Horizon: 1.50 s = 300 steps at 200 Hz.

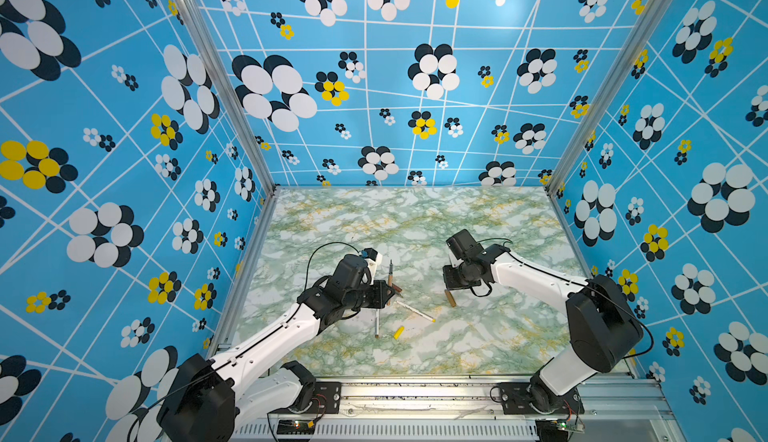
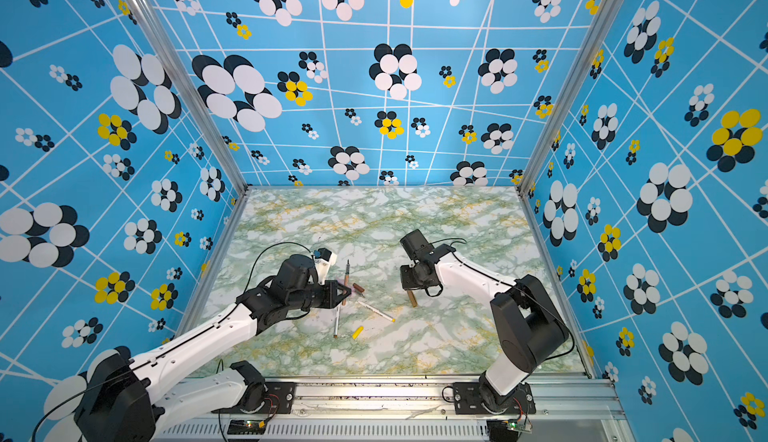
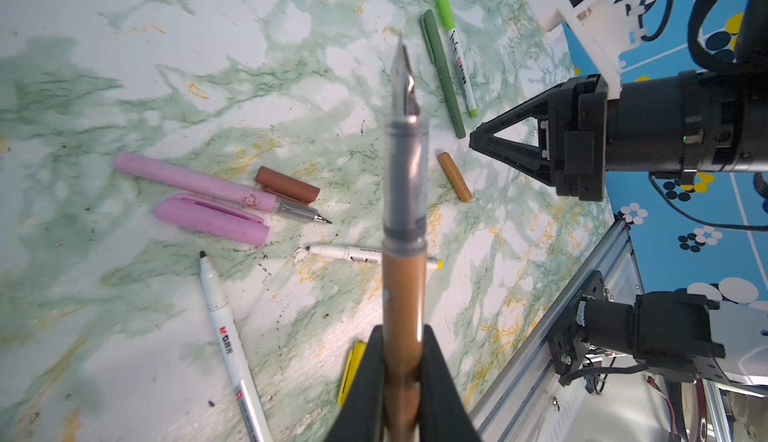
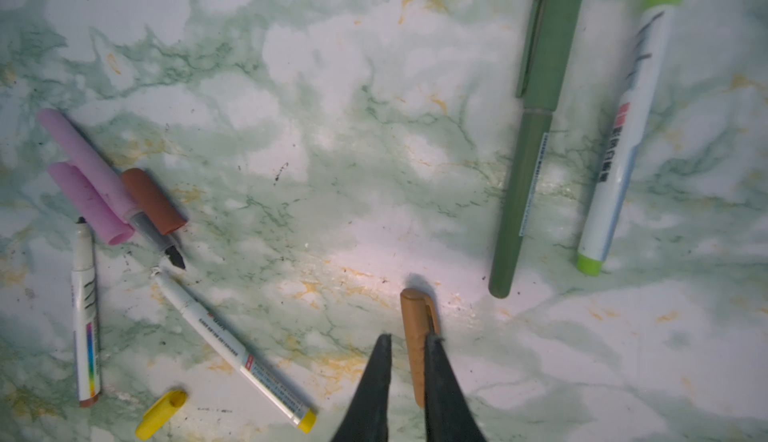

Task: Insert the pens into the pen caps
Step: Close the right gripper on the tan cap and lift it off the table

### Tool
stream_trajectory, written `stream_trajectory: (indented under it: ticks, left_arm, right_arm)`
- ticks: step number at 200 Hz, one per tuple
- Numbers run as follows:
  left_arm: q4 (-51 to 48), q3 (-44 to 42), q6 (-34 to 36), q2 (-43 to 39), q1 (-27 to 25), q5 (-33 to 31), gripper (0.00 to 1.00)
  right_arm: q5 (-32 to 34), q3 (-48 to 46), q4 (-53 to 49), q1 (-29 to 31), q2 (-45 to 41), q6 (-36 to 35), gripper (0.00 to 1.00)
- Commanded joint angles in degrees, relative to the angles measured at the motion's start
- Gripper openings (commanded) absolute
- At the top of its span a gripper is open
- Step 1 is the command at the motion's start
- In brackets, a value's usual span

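Observation:
My left gripper (image 3: 401,338) is shut on a tan-barrelled pen (image 3: 404,211) and holds it above the table with its bare metal nib pointing away; both top views show it (image 1: 390,273) (image 2: 347,271). Just above the table, my right gripper (image 4: 408,336) stands narrowly open over the tan pen cap (image 4: 415,319), which lies flat between its fingers, against one of them. Both top views show that cap (image 1: 450,297) (image 2: 412,297) lying on the marble. An uncapped pink pen (image 3: 195,182), its pink cap (image 3: 212,219) and a brown cap (image 3: 286,185) lie together.
Two uncapped white pens (image 3: 345,252) (image 3: 224,327) and a yellow cap (image 4: 160,415) lie near the front. A capped dark green pen (image 4: 528,161) and a capped light green one (image 4: 623,136) lie side by side. The metal front rail (image 1: 415,381) borders the marble table.

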Motion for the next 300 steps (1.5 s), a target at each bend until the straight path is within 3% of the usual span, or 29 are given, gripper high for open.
stream_trajectory:
  ticks: [1,39,85,151,203,268,300]
  left_arm:
    - [1.4,1.8,1.3,0.0,-0.4,1.2,0.0]
    - [1.9,1.9,1.1,0.3,-0.4,0.8,0.0]
    - [1.6,2.2,1.1,-0.1,-0.5,0.7,0.0]
    - [1.4,1.7,0.8,-1.0,-0.6,-0.2,0.0]
    - [0.7,2.4,1.5,-1.2,-0.6,-0.5,0.0]
    - [0.2,3.1,2.1,-0.9,-0.6,-0.4,0.0]
    - [0.1,3.1,2.3,-1.0,-0.6,-0.4,0.0]
  right_arm:
    - [-1.2,-0.8,-3.2,0.0,0.2,-2.3,0.28]
    - [-1.3,-2.2,-3.8,0.9,1.5,-3.4,0.42]
    - [0.5,-2.2,-3.6,2.6,5.6,-3.8,0.42]
    - [5.1,-1.0,-5.6,4.2,10.4,-3.4,0.33]
    - [8.4,1.2,-9.3,5.3,13.4,-1.0,0.16]
    - [6.9,4.4,-10.1,5.1,9.1,1.0,0.15]
    - [3.0,5.1,-8.4,3.6,4.8,3.1,0.14]
